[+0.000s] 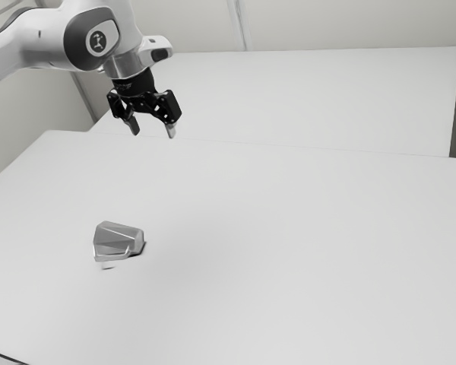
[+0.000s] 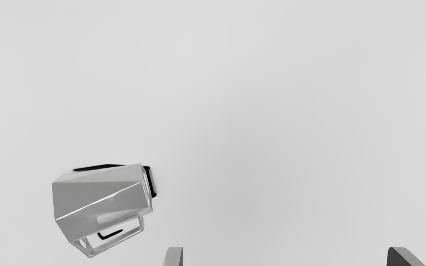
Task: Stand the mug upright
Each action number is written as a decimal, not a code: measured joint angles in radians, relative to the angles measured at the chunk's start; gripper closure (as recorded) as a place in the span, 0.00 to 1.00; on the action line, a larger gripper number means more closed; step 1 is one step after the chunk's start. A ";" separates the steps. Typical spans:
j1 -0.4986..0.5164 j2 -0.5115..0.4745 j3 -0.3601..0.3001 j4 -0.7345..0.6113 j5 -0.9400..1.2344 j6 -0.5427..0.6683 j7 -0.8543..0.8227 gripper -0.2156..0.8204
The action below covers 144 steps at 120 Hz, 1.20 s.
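Your mug (image 1: 118, 243) lies on its side on the white table (image 1: 289, 266), left of the middle in the exterior view and on the nearer part of the tabletop. It is grey, with flat facets and a metallic sheen, and its long axis runs roughly between the exterior view's left and right. A dark shadow sits beside the end that faces the exterior view's right.

In the wrist view you can see the mug's handle (image 2: 117, 241), an angular loop that stands off the body, on the side toward the edge where your fingers come in. Under the loop you can make out a thin, dark shadow line on the table.

Your gripper (image 1: 153, 133) hangs in the air above the table, pointing down, well apart from the mug. In the exterior view it is on the far side of the mug and slightly to the right of it. Its two fingers (image 2: 174, 256) stand wide apart with nothing between them, so you have it open, and neither one touches the mug.

Your arm (image 1: 49, 38) reaches in from the exterior view's upper left. Beyond the table's far edge you have a large white panel (image 1: 311, 99), and pale walls (image 1: 349, 23) rise behind it.
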 joint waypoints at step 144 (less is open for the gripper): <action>0.421 -0.039 0.000 -0.175 -0.127 -0.004 0.199 0.21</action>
